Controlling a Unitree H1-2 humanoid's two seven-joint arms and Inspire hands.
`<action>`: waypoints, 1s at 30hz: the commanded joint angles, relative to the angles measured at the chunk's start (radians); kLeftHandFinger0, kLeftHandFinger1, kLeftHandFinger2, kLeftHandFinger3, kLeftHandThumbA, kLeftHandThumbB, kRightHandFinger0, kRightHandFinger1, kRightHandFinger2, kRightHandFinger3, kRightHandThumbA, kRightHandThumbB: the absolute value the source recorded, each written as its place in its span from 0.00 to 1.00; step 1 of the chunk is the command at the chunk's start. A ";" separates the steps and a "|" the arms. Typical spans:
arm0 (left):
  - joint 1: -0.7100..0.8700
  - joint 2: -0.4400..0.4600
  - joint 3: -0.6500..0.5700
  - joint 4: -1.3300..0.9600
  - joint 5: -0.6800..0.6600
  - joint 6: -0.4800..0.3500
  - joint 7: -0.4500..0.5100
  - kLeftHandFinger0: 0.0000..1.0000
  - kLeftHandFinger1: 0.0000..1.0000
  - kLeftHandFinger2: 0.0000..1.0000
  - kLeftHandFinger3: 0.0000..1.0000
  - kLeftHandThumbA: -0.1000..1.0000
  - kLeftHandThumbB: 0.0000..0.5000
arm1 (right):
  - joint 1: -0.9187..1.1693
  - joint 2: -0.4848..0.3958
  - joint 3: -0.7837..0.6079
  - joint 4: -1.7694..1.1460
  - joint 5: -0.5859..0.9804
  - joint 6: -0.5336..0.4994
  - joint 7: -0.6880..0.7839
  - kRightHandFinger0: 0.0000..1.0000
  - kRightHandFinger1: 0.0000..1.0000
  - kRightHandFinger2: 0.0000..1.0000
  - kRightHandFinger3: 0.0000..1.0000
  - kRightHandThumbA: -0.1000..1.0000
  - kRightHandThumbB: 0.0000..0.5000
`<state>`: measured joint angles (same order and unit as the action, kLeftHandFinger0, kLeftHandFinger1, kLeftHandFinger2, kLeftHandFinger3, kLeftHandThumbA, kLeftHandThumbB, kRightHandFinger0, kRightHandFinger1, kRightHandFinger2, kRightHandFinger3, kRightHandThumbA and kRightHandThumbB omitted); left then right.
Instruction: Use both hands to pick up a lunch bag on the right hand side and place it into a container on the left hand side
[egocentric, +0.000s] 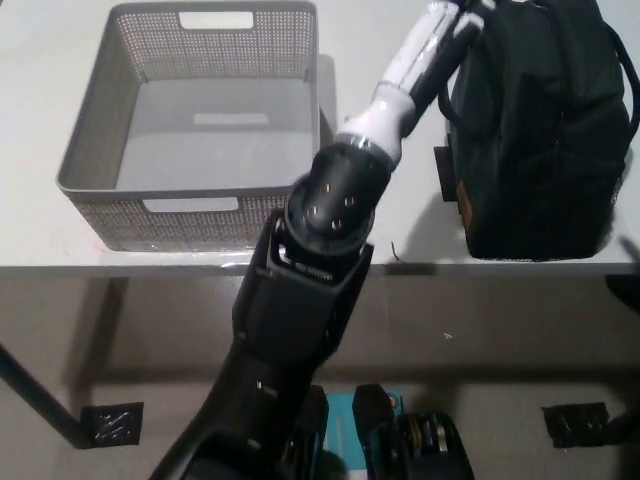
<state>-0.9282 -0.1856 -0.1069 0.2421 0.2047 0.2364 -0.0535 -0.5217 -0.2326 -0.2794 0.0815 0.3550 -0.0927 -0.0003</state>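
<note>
Reaching stage, I'd say: left robot hand (468, 8) is up at the far-left top of the lunch bag (540, 130), grip hidden, can't tell. Bag sits right on the counter (400, 215), container (190, 130) left. Right hand's needed next.

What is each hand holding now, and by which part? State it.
Cannot be told: the left hand reaches the top left of the bag, at the frame's edge. The right hand is out of view.

left robot hand (470, 8): top edge cuts it | lunch bag (540, 130): top cropped
</note>
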 joint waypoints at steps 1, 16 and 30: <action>-0.108 0.027 0.017 0.055 -0.009 -0.058 0.031 1.00 1.00 1.00 1.00 1.00 0.55 | -0.108 -0.064 -0.032 0.062 0.017 0.012 0.001 1.00 1.00 1.00 1.00 1.00 0.28; -0.249 0.058 0.061 0.275 -0.047 -0.078 0.042 1.00 1.00 1.00 1.00 1.00 0.64 | -0.386 -0.141 -0.061 0.519 0.072 0.053 0.072 1.00 1.00 1.00 1.00 0.99 0.26; -0.250 0.044 0.075 0.466 -0.069 -0.064 0.067 1.00 1.00 1.00 1.00 1.00 0.69 | -0.534 -0.109 -0.051 0.968 0.041 -0.082 0.134 1.00 1.00 1.00 1.00 1.00 0.30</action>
<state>-1.1320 -0.1320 -0.0423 0.6913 0.1556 0.1940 -0.0217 -0.9804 -0.3406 -0.3249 0.9880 0.3893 -0.0765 0.0831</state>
